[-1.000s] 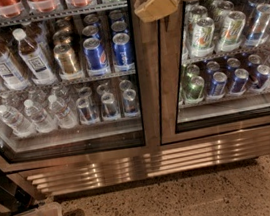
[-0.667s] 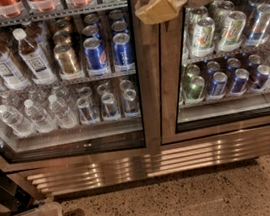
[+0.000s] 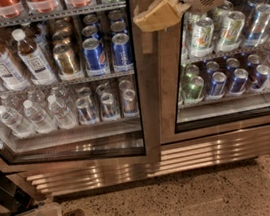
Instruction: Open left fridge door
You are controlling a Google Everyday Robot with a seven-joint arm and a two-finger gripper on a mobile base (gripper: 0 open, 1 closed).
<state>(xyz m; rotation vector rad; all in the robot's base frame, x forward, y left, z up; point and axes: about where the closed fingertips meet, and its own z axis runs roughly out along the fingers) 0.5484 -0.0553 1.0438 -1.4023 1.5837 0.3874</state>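
In the upper middle of the frame, the tool (image 3: 151,17) sits at the right edge of the left fridge door (image 3: 63,136), which fills the left half, probably to swing it outward; whether it is clenched or released I cannot tell.

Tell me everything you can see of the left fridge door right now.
The left fridge door is a tall clear glass pane in a brushed-steel frame with black inner trim. Bottles and cans on shelves show through it. Its bottom edge slants against the ribbed grille below, so it looks slightly ajar. The tool sits at its right stile near the top; whether it touches is unclear.
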